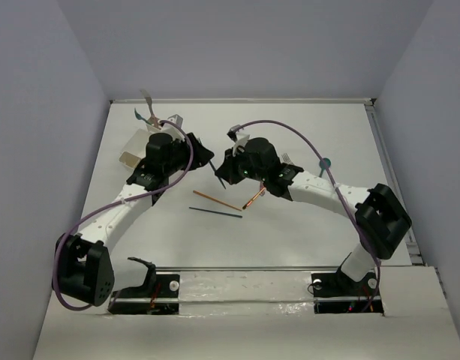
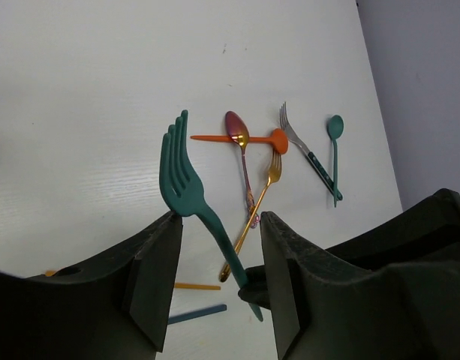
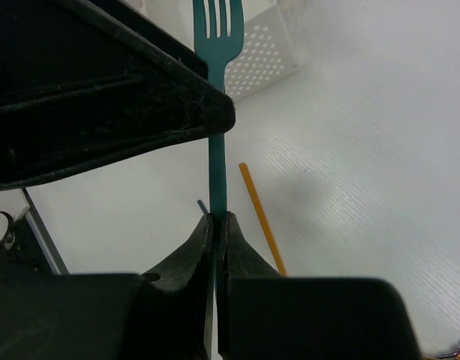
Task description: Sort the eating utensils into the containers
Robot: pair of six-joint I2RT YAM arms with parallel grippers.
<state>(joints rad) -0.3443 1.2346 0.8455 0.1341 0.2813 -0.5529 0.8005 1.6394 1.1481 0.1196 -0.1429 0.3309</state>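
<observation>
The perforated bin (image 3: 266, 54) lies at 12 o'clock of the right tool (image 3: 217, 222); contents hidden. Open surface (image 1: 305, 232) extends toward 5 o'clock in the top view. The right tool is clamped on the teal fork (image 3: 217, 169) handle. The left tool (image 2: 220, 219) is part open, fork between its fingers, clear of both

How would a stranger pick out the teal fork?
Start midway across the table. There the right hand pinches the teal fork by its handle, raised off the surface. Unlike it, the gold fork and silver fork lie flat.
</observation>
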